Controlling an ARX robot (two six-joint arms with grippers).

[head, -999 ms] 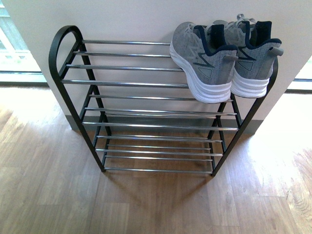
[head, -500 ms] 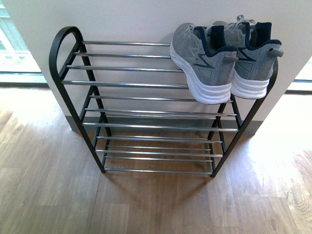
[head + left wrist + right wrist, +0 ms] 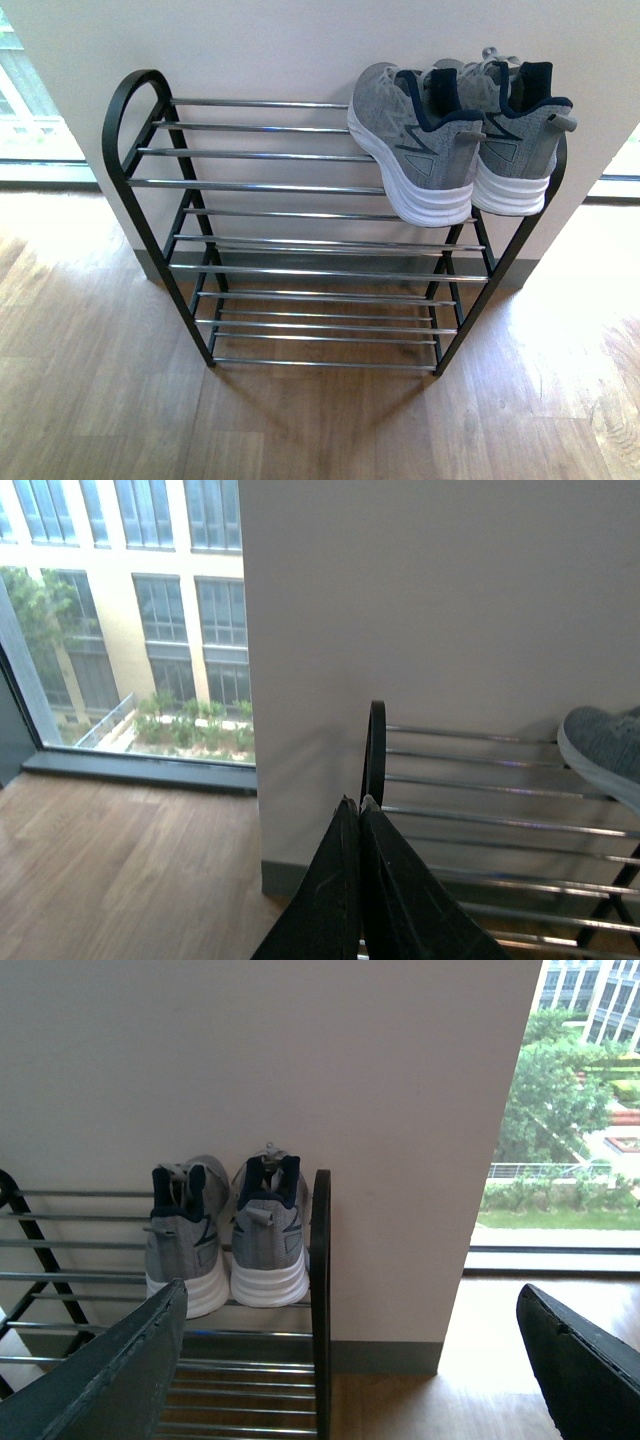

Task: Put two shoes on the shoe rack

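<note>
Two grey knit sneakers, one [image 3: 415,140] beside the other [image 3: 515,130], stand heels outward on the right end of the top tier of the black shoe rack [image 3: 130,190]. Neither gripper shows in the front view. In the left wrist view my left gripper [image 3: 358,802] is shut and empty, hanging in front of the rack's side loop [image 3: 375,740], with a sneaker toe [image 3: 600,752] at the far edge. In the right wrist view my right gripper [image 3: 351,1295] stands wide open and empty, back from the sneakers [image 3: 268,1240] and the rack's end loop [image 3: 320,1280].
The rack stands against a white wall [image 3: 300,50] with a grey skirting [image 3: 385,1357], on a wooden floor [image 3: 300,420]. Floor-to-ceiling windows [image 3: 130,630] flank the wall on both sides. The lower tiers and the left part of the top tier hold silver rods [image 3: 260,185] only.
The rack and sneakers sit slightly lower in the front view than a second ago, so the viewpoint has shifted. The sneakers have not moved on the rack.
</note>
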